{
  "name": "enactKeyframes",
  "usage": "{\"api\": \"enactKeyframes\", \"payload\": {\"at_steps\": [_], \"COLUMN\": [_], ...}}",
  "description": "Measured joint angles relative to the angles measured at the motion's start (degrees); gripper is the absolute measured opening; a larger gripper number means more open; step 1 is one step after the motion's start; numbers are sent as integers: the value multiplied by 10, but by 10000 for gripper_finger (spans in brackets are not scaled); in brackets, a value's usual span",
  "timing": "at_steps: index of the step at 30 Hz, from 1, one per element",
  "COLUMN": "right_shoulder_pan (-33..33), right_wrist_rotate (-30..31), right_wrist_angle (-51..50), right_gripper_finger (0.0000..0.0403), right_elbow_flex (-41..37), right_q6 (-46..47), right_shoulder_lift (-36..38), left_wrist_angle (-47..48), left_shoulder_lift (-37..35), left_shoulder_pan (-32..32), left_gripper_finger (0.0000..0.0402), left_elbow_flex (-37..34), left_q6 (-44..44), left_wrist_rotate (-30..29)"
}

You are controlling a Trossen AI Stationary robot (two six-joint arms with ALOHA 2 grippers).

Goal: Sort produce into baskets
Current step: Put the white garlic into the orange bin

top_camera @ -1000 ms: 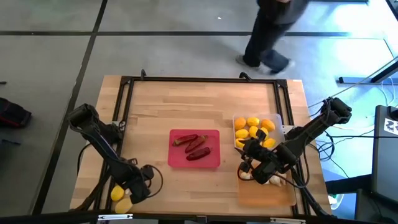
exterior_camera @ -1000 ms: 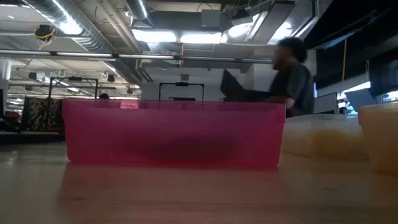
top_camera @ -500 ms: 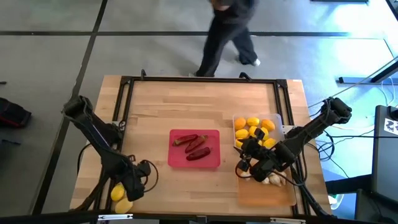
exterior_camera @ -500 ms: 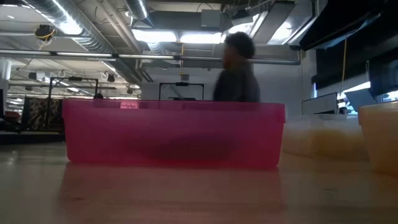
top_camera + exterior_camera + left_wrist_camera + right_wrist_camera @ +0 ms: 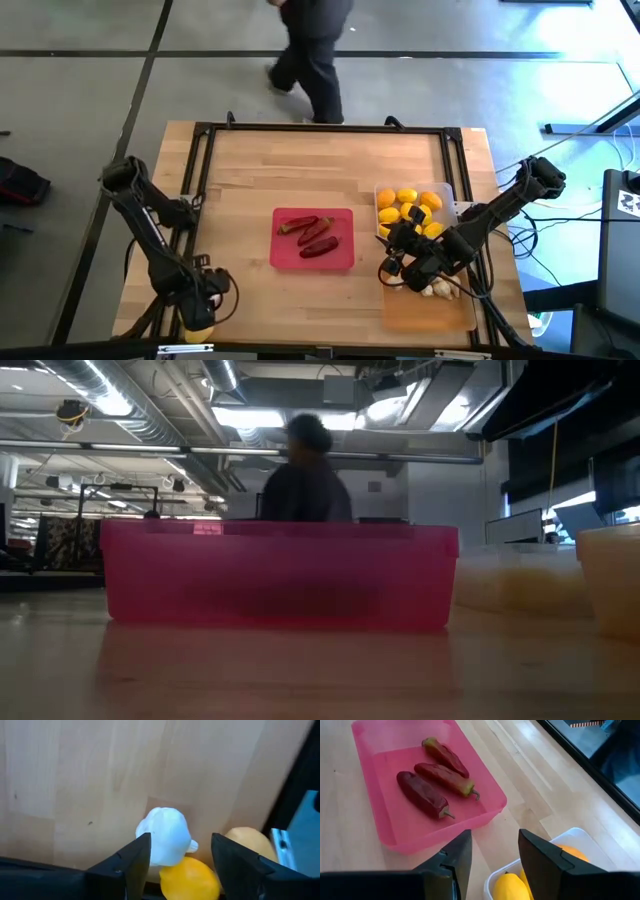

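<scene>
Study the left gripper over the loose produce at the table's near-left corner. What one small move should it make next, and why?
Probably lower and close on the garlic bulb: the left gripper hovers open with the bulb between its fingers, lying unsorted on the table against a lemon.

Garlic bulb [image 5: 164, 836] touching lemon [image 5: 190, 879] between parted jaws

You cannot see the loose lemons [image 5: 197, 322] beside the bench's [image 5: 250, 180] near-left corner whole; the left end effector [image 5: 200, 300] covers them. The passing person [image 5: 303, 485] behind the red tray [image 5: 280, 575] is blurred.
</scene>
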State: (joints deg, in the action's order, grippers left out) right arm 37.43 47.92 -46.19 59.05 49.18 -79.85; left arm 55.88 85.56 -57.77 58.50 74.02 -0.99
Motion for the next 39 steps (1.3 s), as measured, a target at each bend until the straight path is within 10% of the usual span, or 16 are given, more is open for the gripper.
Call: {"api": "enactKeyframes", "payload": {"at_steps": [27, 39], "right_shoulder_pan": [0, -9], "right_wrist_rotate": [-26, -25], "right_wrist_angle": [2, 94], "right_gripper_finger": [156, 189], "right_elbow_flex": [0, 0], "right_q6": [0, 1], "right_shoulder_lift": [0, 0], "left_wrist_angle": [-7, -8], "left_shoulder_lift": [66, -40], "left_shoulder_pan": [15, 53], "left_gripper_finger": [93, 100], "left_elbow_flex": [-1, 0], "left_q6": [-106, -144], "left_wrist_rotate": [8, -186]}}
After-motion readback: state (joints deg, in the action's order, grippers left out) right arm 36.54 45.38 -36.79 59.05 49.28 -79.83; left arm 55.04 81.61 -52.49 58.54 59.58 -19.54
